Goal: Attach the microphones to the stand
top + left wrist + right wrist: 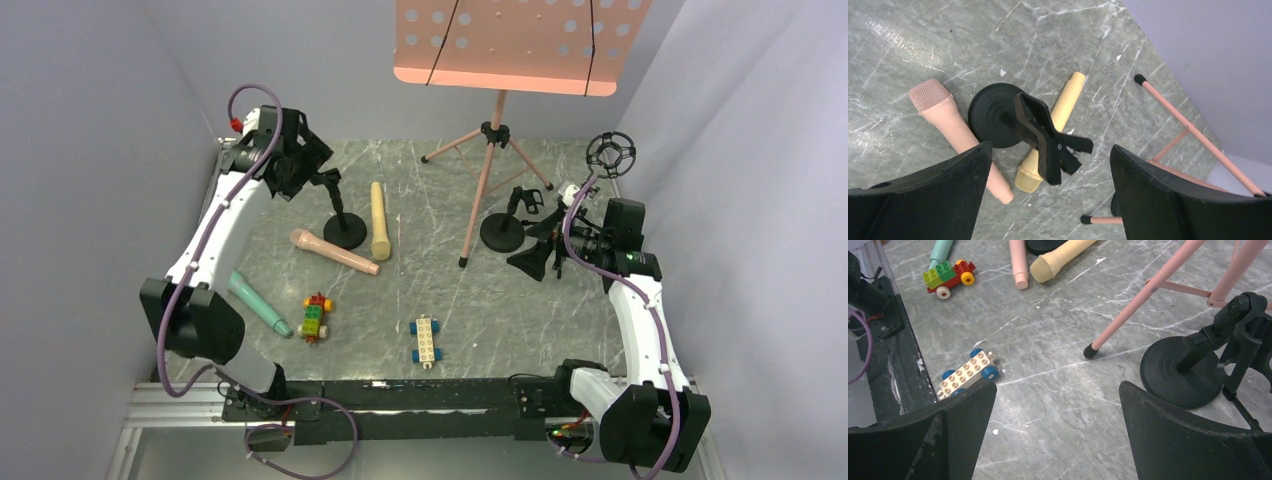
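The pink microphone point(334, 251) and the pale yellow microphone point(379, 221) lie on the table beside a black desk stand point(343, 229) with a clip on top; all three show in the left wrist view: pink microphone point(950, 127), yellow microphone point(1055, 125), clip point(1045, 136). The teal microphone point(258, 303) lies at the left, near my left arm. A second black stand point(503, 230) with a clip stands at the right point(1180, 371). My left gripper point(298, 172) is open and empty above the left stand. My right gripper point(540, 258) is open and empty beside the right stand.
A pink tripod music stand point(492, 140) rises at the back centre, one leg ending near the right stand point(1091, 351). A colourful brick car point(316, 317) and a white-and-blue brick car point(426, 340) sit near the front. A black shock mount point(610, 154) stands at the back right. Walls enclose both sides.
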`<state>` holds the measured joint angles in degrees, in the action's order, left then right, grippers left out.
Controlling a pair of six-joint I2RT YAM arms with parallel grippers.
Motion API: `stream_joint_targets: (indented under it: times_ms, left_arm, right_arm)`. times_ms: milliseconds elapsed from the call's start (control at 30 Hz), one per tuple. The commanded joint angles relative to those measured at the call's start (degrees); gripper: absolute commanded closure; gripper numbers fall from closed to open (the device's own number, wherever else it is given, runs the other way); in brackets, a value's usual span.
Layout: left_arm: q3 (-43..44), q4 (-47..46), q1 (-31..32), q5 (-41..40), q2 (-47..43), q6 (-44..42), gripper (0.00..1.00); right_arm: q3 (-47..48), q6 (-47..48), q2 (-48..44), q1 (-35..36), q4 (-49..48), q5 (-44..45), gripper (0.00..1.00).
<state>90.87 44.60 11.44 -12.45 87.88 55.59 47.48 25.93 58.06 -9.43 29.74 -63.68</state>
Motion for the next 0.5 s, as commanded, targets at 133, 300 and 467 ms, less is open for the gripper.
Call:
stream_joint_targets:
  times_ms: [133, 300, 467]
  left_arm:
    - [8.01, 7.35, 1.68, -4.51, 6.74, 10.32, 0.17]
    - [9.23, 8.29, 2.14, -5.09, 9.36, 12.76, 0.21]
    - [9.9, 7.88, 2.41, -4.17, 10.67, 13.77, 0.31]
  right_arm:
    - [-0.11, 0.54, -1.02, 0.62, -2.31, -1.85, 0.0]
    - [0.19, 1.0, -1.02, 0.9, -1.59, -1.91, 0.0]
    - [0.33, 1.62, -1.35, 0.99, -1.1, -1.52, 0.0]
